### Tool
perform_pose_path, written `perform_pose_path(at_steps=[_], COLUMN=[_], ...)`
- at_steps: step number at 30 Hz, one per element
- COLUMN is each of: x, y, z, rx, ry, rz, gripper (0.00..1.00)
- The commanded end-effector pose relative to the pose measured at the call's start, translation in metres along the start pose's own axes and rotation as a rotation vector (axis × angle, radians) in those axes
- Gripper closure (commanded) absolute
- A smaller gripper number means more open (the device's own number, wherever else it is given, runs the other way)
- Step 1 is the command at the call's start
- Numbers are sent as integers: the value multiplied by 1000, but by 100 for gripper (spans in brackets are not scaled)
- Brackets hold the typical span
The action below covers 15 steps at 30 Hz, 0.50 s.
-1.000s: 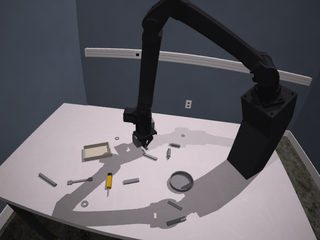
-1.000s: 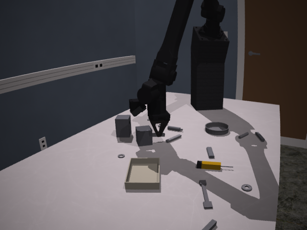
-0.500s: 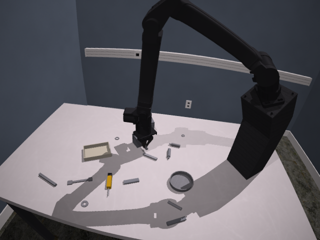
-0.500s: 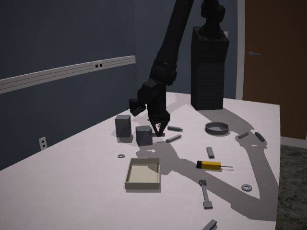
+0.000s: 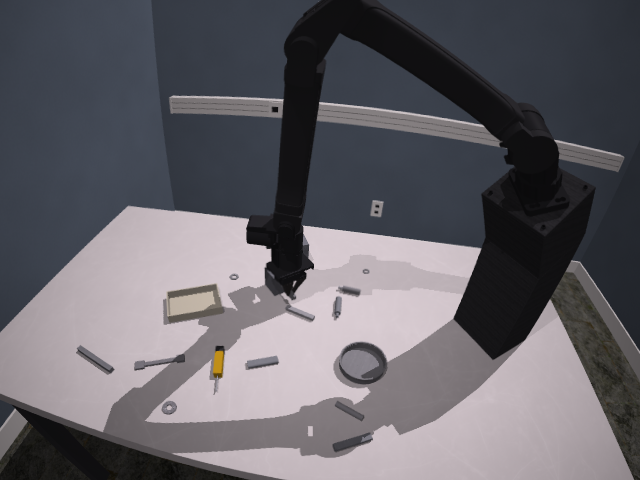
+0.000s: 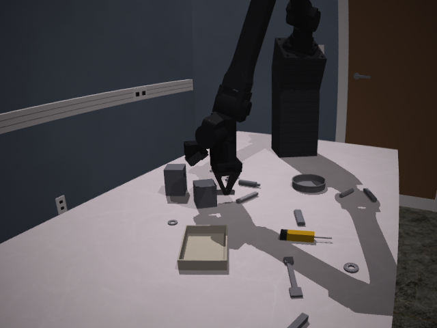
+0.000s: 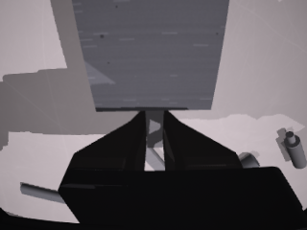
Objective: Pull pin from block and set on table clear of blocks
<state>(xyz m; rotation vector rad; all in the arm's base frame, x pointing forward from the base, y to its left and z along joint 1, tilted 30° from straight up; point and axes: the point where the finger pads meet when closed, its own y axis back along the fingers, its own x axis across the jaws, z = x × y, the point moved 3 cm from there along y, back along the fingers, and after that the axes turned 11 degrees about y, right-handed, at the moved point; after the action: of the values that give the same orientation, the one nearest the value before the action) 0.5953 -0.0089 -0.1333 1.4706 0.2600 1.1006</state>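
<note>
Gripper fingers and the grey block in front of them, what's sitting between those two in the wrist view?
In the wrist view a short light-grey pin bridges the stretch: it runs from the block face back between the gripper fingers, which are shut on it.

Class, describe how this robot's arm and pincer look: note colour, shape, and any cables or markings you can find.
The arm is matte black throughout, built of long rounded tube links with thicker cylindrical joints. It rises from a tall, square black pedestal with a bolted top plate. A small boxy black module sits at the wrist. The pincer has two black, wedge-shaped fingers tapering to narrow tips. No cables or markings show.
</note>
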Motion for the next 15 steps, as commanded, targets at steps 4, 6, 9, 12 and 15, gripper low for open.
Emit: perform_pose_path(at_steps=[4, 6, 9, 12, 15], x=[7, 7, 8, 8, 8], y=[-10, -10, -10, -10, -10], z=[-40, -40, -45, -48, -48], rx=[74, 76, 87, 95, 96], ry=[11, 12, 15, 17, 17], rz=[-17, -17, -18, -18, -18], gripper=[100, 100, 100, 100, 100])
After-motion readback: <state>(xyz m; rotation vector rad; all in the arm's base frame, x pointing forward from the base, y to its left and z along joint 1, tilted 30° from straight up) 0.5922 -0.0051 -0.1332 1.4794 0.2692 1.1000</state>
